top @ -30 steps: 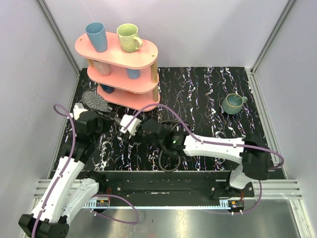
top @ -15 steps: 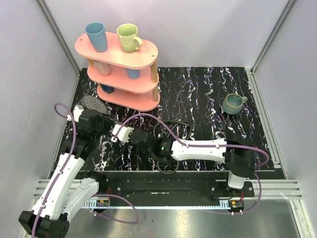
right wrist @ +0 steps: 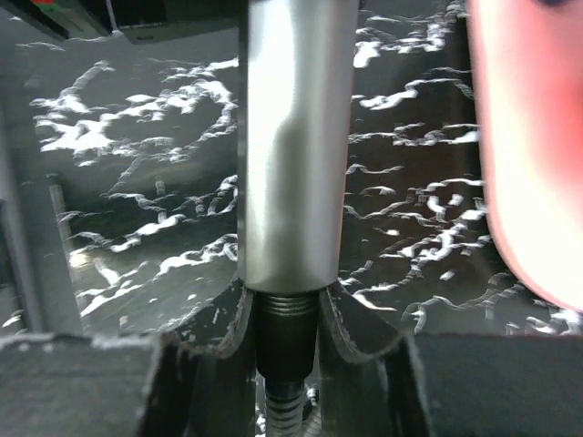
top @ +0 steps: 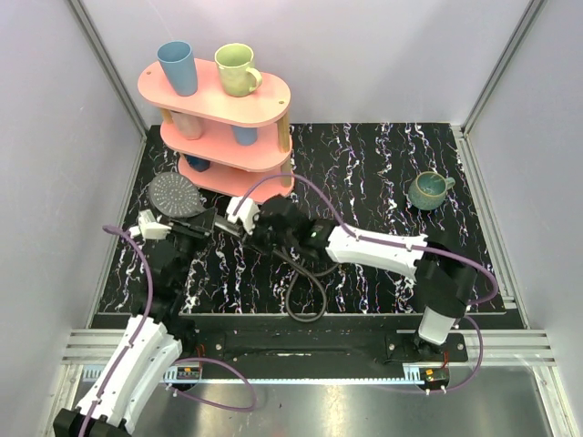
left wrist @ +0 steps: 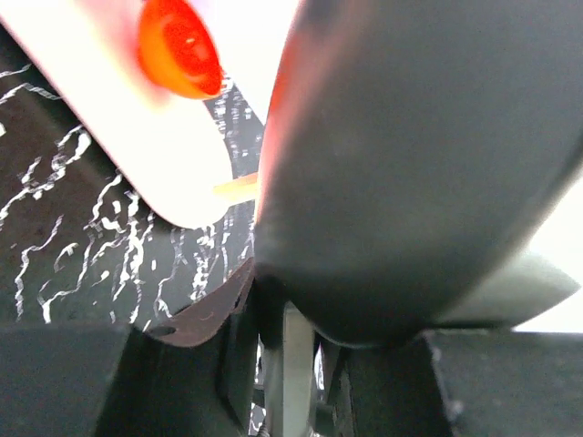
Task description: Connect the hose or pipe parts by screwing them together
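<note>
Over on the left of the worktop (top: 364, 164), right in front of the pink shelf (top: 264, 187), both arms meet at one spot. See the left claw (top: 189, 221): it's clamped narrow on the shower head (top: 175, 194), gripping at the neck close under the round dotted face, which looks up at the overhead camera. That hold makes sense, because it pins the head so the handle points across at the other arm and can't spin.

Now the right claw (top: 228, 223), coming in from the opposite side, and its wrist view tells the story. The grey handle (right wrist: 296, 137) runs straight down the middle and a dark threaded end (right wrist: 287, 314) shows at its foot. The pads (right wrist: 235, 319) are drawn in close on either side of the hose (right wrist: 284, 405), right at the joint. So this claw is narrow too, holding the hose end up against the thread and lined up on the handle's axis.

Behind it, the rest of the hose trails in a loose loop toward the near edge, slack enough to let the end turn.

I'd judge this as the start of the screwing, since thread is exposed and the joint isn't home yet. The next move calls for rotation with a gentle push along the axis. Go in crooked and it cross-threads, or the hose winds up behind.
</note>
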Motion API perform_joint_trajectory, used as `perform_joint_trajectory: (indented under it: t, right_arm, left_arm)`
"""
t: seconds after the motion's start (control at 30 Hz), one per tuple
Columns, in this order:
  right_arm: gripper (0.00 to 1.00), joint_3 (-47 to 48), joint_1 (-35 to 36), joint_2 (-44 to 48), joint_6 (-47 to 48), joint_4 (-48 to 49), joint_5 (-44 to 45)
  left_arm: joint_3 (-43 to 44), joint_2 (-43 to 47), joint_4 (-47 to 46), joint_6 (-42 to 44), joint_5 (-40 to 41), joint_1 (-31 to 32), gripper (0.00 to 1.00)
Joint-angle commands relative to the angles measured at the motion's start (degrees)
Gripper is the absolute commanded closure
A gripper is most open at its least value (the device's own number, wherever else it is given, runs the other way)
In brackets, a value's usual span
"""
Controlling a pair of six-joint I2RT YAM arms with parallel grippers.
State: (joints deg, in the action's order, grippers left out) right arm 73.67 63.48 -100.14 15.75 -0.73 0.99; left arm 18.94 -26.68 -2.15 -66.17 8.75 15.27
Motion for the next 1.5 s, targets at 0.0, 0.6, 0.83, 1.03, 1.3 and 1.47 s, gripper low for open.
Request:
perform_joint_trajectory:
  t: [0.0,0.6,0.83,1.03,1.3,1.47]
  right_arm:
    - [1.00,2.6,-8.6,4.3,-8.5,11.5,-34.8]
    - [0.26,-1.0,-16.2,4.7,-16.5,17.5,-43.9]
    - [0.15,-6.3,-13.8,12.8,-7.3,12.3,-26.0]
    - [0.15,-10.8,-4.1,15.8,3.4,11.6,-3.0]
    - [0.29,-9.2,0.6,12.8,6.1,10.7,8.0]
    - [0.32,-5.7,3.3,7.7,7.9,8.0,13.1]
  left_arm:
    - [-6.1,4.0,-24.7,5.3,-12.7,1.2,1.00]
    - [0.1,-1.2,-15.1,9.9,-5.4,1.2,1.00]
    - [6.5,-5.4,-9.0,8.3,-2.0,1.2,1.00]
    - [14.0,-10.6,-1.5,8.6,0.3,1.2,1.00]
    - [16.0,-11.6,1.7,4.1,1.8,1.3,1.00]
    - [16.2,-11.3,3.5,3.6,2.7,1.3,1.00]
